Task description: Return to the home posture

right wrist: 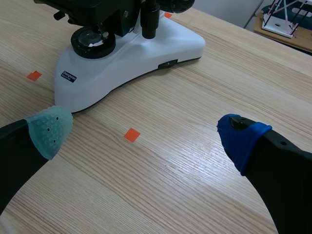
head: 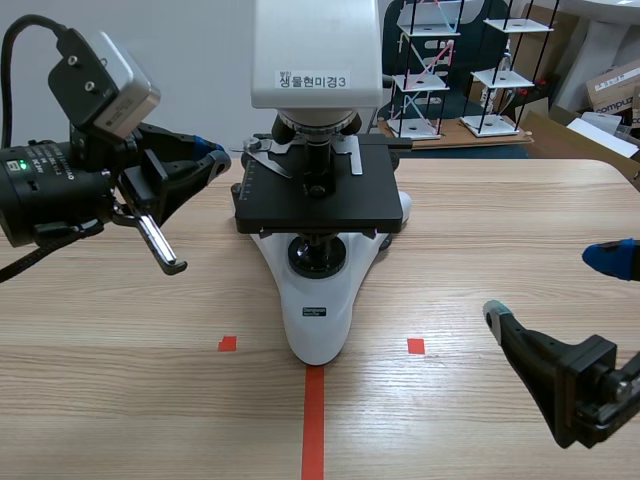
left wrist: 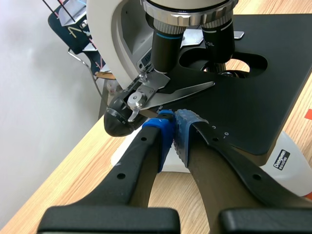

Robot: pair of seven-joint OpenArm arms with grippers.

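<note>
One microscope point(head: 318, 310) on one desk point(head: 500, 230). Two black arms, the left arm point(head: 50, 190) and the right arm point(head: 575, 385), each with one pair of jaws: four fingers point(right wrist: 287, 165) in all, two dotted pads point(right wrist: 48, 129). One camera point(head: 105, 75) sits on the left arm. The microscope has one black stage point(head: 320, 205), two metal clips point(head: 265, 158), two lens barrels point(left wrist: 167, 46) in view and two labels point(head: 311, 80). Tape marks: two squares point(head: 227, 344), one strip point(head: 313, 420). Two shelf racks point(head: 420, 70) stand behind the desk

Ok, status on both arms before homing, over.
Left gripper shut, empty, tips right by the microscope stage edge. Right gripper open, empty, low over the table. Left should probably back clear of the stage first.
</note>
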